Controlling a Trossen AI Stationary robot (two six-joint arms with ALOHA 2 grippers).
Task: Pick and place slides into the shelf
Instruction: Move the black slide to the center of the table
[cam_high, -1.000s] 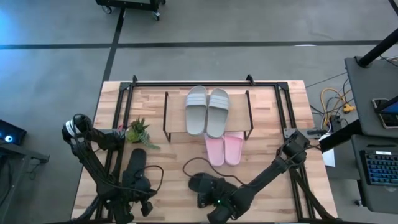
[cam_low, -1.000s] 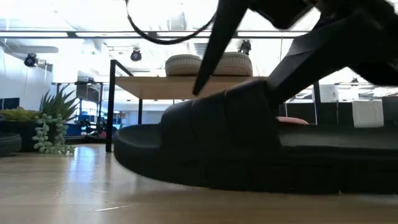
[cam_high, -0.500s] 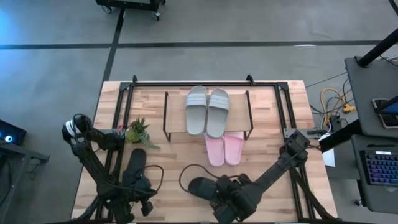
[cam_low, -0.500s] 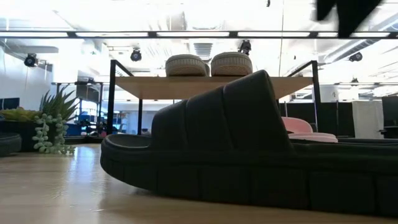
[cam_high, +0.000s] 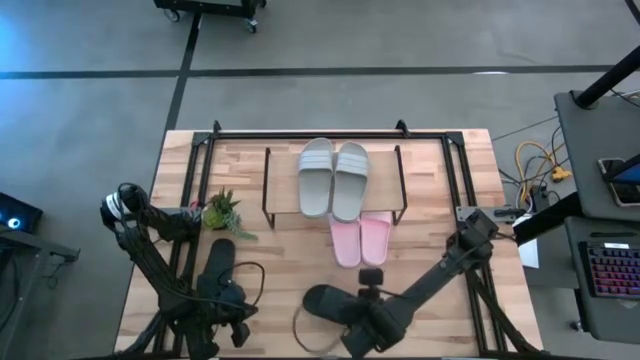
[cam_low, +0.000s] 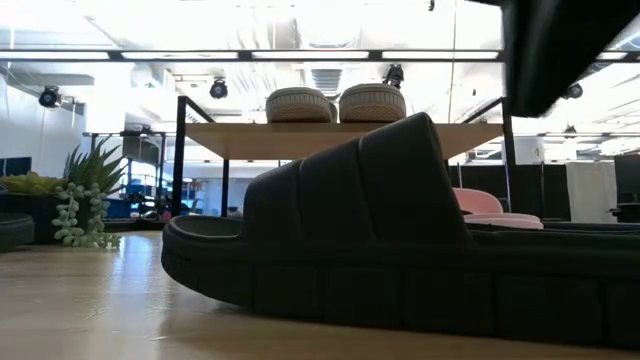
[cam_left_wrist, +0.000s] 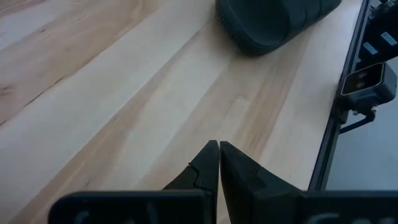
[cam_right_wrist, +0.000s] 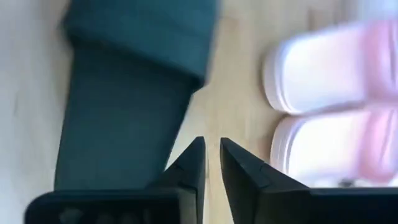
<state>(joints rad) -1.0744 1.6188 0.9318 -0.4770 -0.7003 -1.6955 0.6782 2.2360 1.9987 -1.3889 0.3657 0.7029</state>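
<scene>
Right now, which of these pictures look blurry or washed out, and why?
Right wrist view: the pink slides and black slide are smeared, soft-edged. Low view: bright ceiling lights wash out the room behind, leaving the near black slide a dark silhouette; the shelf behind stays clear. Left wrist view: sharp wood grain on the table. High view: evenly lit.
</scene>
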